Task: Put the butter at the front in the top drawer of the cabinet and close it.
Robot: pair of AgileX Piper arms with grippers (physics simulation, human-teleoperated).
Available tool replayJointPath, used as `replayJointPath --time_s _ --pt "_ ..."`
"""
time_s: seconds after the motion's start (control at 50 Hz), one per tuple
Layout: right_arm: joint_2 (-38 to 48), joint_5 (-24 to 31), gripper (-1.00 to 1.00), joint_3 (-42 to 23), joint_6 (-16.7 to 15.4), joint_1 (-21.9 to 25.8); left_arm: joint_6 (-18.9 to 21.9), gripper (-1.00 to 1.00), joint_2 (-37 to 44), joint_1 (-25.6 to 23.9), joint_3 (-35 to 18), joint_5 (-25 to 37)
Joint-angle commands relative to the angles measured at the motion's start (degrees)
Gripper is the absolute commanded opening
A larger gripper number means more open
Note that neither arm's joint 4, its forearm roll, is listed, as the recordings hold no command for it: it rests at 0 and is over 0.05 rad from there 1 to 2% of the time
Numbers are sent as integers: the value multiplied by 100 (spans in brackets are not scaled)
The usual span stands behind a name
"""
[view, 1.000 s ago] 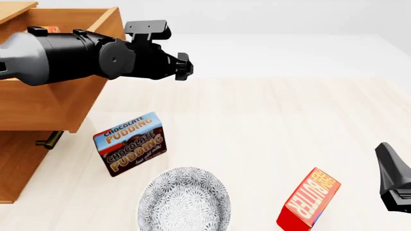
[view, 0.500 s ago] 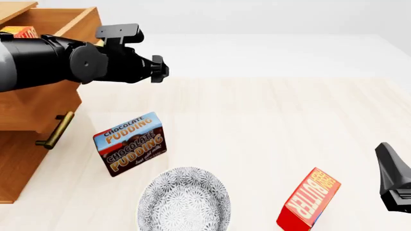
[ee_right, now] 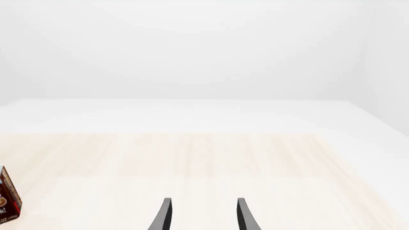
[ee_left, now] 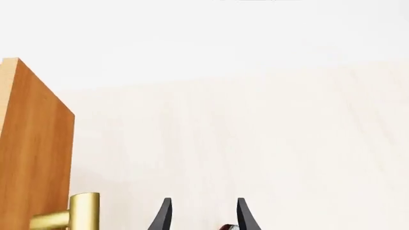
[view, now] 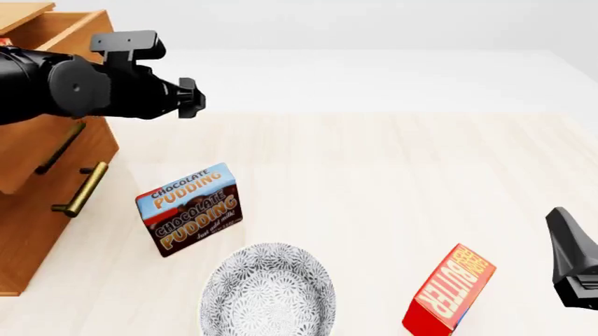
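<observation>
Two arms in view, only the left one working. Left gripper has its fingers spread with nothing pinched between them. In the front view that arm lies across the top drawer, apparently pushing the drawer front toward the cabinet. Right gripper is also spread and empty, parked at the right edge.

One butter shows as only a red sliver at the frame edge, inside the drawer behind the arm. Its twin carton stands tilted on the table, well apart from the cabinet. The pudding box and patterned bowl sit between them.

Risks:
- The drawer looks not fully home, with its side wall still showing, so stopping the push now would leave it ajar.
- The push seems to go through the arm's side, not the fingers, so it could slide off the panel edge or snag the brass handle.

Versus the earlier frames:
- The drawer stood much farther out and has gone in step by step.
- The left arm has moved left with it.
- The butter inside showed more then.
- The boxes, bowl and right gripper are unchanged.
</observation>
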Motion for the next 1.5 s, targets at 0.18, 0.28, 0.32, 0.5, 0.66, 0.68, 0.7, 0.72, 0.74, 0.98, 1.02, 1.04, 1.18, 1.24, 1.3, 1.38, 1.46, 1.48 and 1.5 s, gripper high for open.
replayJointPath --time_s 0.18,0.28,0.32,0.5,0.66,0.68,0.7,0.72,0.74,0.98,1.02,1.04,1.18,1.24,1.3,1.38,1.46,1.48,1.5 --pt "16 -13 100 -1 9 -1 83 100 -363 653 410 -107" --pt "16 -13 100 -1 8 -1 121 100 -507 873 439 -42" --pt "15 -13 100 -1 7 0 116 100 -577 915 422 -1" --pt "15 -13 100 -1 7 0 187 100 -626 1076 389 101" --pt "16 -13 100 -1 8 -1 140 100 -678 1255 583 -16" --pt "14 -12 100 -1 8 -1 132 100 -687 1301 596 -22" --pt "17 -14 100 -1 8 -1 150 100 -684 1321 607 -21" --pt "16 -13 100 -1 7 -1 82 100 -755 1372 645 -53" --pt "17 -14 100 -1 8 -1 71 100 -786 1371 658 -50" --pt "15 -12 100 -1 6 -1 201 100 -931 1701 798 -80" --pt "16 -13 100 -1 7 0 210 100 -961 1741 807 -65" --pt "16 -13 100 -1 8 -1 201 100 -997 1766 808 -52" --pt "15 -12 100 -1 8 -2 223 100 -1166 1890 805 28" --pt "17 -13 100 -1 8 0 236 100 -1224 1937 829 46" --pt "12 -11 100 -1 8 0 237 100 -1260 1959 846 58" --pt "15 -13 100 -1 7 0 243 100 -1346 2000 871 99" --pt "14 -12 100 -1 7 -1 257 100 -1420 1933 847 179" --pt "14 -12 100 -1 7 -1 250 100 -1546 1793 813 217" --pt "17 -14 100 -1 8 -1 289 100 -1580 1789 793 269"
